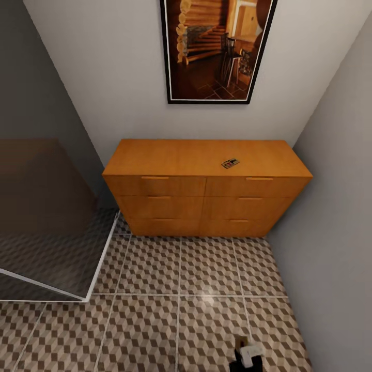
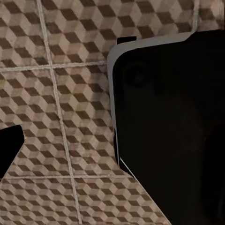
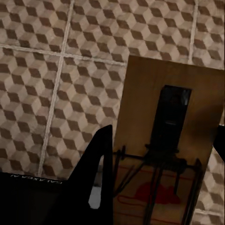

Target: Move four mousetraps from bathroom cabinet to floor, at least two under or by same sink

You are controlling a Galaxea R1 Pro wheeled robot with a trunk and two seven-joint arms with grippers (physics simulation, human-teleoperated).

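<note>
The cabinet stands against the far wall with all its drawers closed. One mousetrap lies on its top, right of the middle. In the right wrist view a second mousetrap, a brown board with dark wire and a red spot, sits between the dark fingers of my right gripper, above the bathroom floor. That gripper shows low at the head view's bottom edge, over the floor. One dark fingertip of my left gripper shows beside the robot's dark body. The sink is out of view.
A glass shower panel with a white frame stands left of the cabinet. A grey wall closes the right side. A framed picture hangs above the cabinet. Open tiles lie between me and the cabinet.
</note>
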